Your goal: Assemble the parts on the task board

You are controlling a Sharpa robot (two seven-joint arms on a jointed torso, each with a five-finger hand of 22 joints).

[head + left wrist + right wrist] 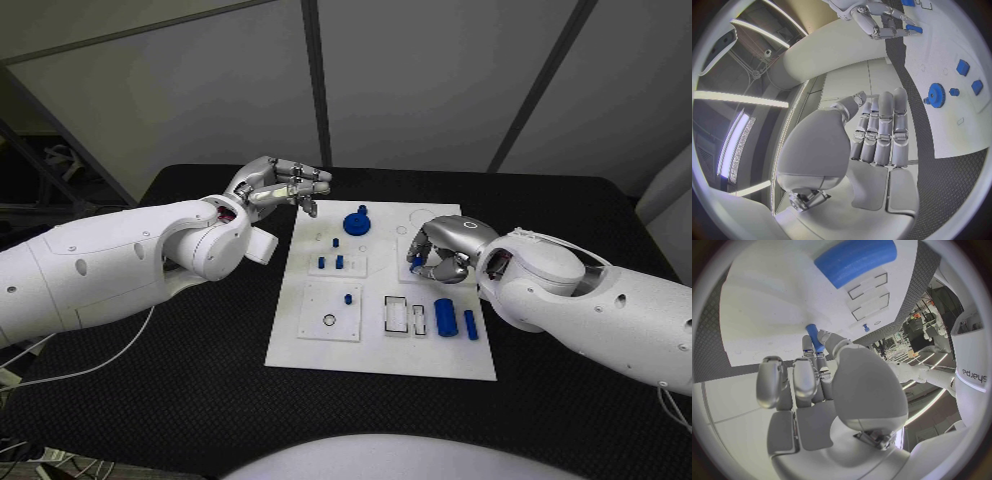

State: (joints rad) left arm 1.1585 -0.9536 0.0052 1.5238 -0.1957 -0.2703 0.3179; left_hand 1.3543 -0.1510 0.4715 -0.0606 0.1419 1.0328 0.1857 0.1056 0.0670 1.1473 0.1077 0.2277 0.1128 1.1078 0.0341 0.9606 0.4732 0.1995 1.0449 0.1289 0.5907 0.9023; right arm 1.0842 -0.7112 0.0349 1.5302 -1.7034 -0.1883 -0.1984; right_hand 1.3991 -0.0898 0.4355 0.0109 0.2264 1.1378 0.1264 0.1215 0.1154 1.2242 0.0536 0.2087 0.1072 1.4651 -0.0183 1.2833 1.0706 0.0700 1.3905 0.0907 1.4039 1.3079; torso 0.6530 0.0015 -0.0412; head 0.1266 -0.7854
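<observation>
Right hand (440, 252) pinches small blue plastic peg (814, 337) over white task board (378, 355); I'd lower it plumb, left hand (278, 184) parked far-left, fingers drawn together, holding nothing.

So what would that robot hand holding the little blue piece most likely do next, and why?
Probably lower the small blue peg toward a free hole on the task board. The right robot hand pinches the peg at its fingertips above the white plate, so it seems ready to place it. The left robot hand is at the board's far corner, holding nothing, away from the work.

task board (378, 355) mid-table, gear (358, 221) at its far end
</observation>
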